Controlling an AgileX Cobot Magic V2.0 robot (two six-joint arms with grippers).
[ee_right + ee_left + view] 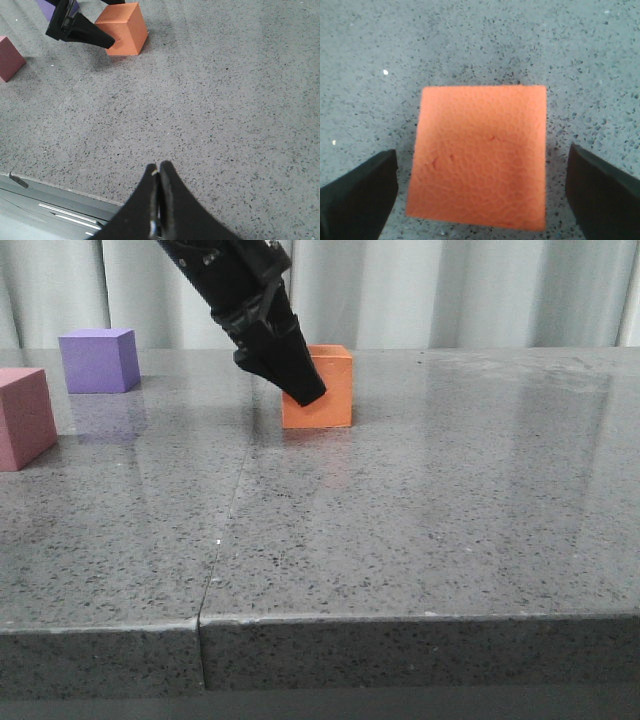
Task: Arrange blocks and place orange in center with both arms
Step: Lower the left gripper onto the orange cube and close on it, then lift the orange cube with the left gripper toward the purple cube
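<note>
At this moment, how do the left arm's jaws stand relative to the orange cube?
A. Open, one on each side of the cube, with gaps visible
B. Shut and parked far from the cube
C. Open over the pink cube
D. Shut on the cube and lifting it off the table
A: the left wrist view shows the left gripper open around the orange cube, bare table visible between each jaw and the cube's sides.

The left gripper (pixel 290 375) hides the upper left part of the orange cube (pixel 328 392) in the front view. Left of that cube, the pink cube (pixel 24 418) is cut by the picture's edge. Beyond the orange cube in the right wrist view, the purple cube (pixel 46 7) is mostly hidden and cropped.
</note>
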